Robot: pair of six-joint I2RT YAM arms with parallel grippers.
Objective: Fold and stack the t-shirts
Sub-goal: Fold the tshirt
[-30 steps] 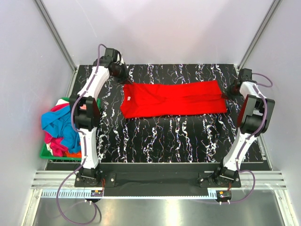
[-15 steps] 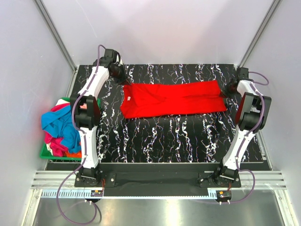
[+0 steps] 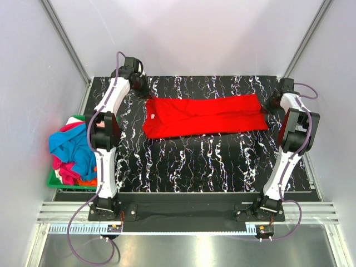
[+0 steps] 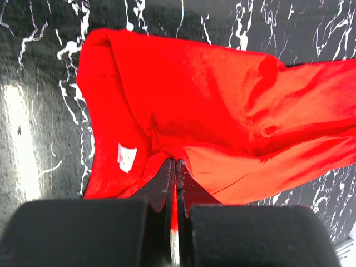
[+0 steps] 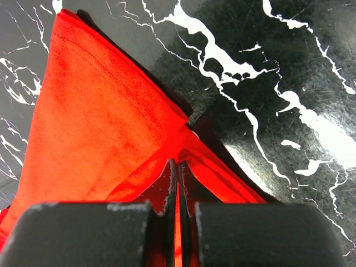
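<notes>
The red t-shirt (image 3: 203,115) lies stretched sideways nearer the bench's (image 3: 194,161) far edge. The wrist views show the left gripper (image 4: 175,167) and right gripper (image 5: 178,165), jaws clamped on its ends.

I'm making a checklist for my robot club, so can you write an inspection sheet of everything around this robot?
Surface: black marbled table with white veins.
Job's things: red t-shirt lying as a long strip across the far side; pile of t-shirts, blue, pink and orange, in a green basket beside the table's left edge.
Clutter: nothing seen.
Grippers: left gripper shut on the red t-shirt's collar end, near its white label; right gripper shut on the opposite end.
Cables: purple cables looping along both arms.
Surroundings: white walls, metal frame posts.
</notes>
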